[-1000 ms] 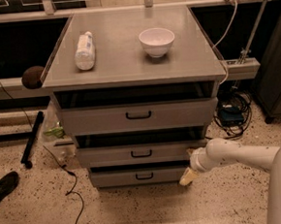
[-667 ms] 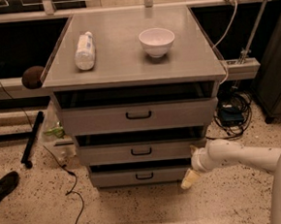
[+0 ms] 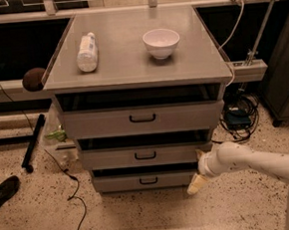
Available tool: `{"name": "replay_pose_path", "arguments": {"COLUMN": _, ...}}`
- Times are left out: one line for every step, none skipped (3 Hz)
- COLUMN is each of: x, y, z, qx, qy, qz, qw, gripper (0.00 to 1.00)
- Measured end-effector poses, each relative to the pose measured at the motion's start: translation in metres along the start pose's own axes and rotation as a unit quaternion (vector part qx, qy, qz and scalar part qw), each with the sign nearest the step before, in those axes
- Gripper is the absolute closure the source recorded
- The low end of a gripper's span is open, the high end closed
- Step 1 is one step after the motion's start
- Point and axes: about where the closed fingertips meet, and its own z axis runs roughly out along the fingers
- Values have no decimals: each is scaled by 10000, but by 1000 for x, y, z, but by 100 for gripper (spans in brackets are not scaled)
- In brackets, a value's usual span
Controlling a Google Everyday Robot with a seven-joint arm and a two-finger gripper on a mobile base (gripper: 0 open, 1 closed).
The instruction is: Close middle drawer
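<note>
Middle drawer (image 3: 145,156), pulled partly out beneath the tabletop (image 3: 130,63), calls for a square, steady push on its front from the hand (image 3: 197,182), low by its right corner, spread wide.

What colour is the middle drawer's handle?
Black, in the camera view; the gripper is low, right of the middle drawer.

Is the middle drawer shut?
Open: the grey middle drawer sticks out, with a dark gap above it. The claw hangs just below its right end.
</note>
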Motion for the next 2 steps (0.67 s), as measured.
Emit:
{"name": "replay_pose_path", "arguments": {"x": 10, "y": 1, "z": -31, "qx": -159, "qy": -288, "qz": -46, "qw": 9994, "gripper": 0}}
{"name": "replay_pose_path", "arguments": {"x": 32, "y": 3, "z": -71, "qx": -142, "qy": -425, "qz": 6, "qw": 9990, "gripper": 0}}
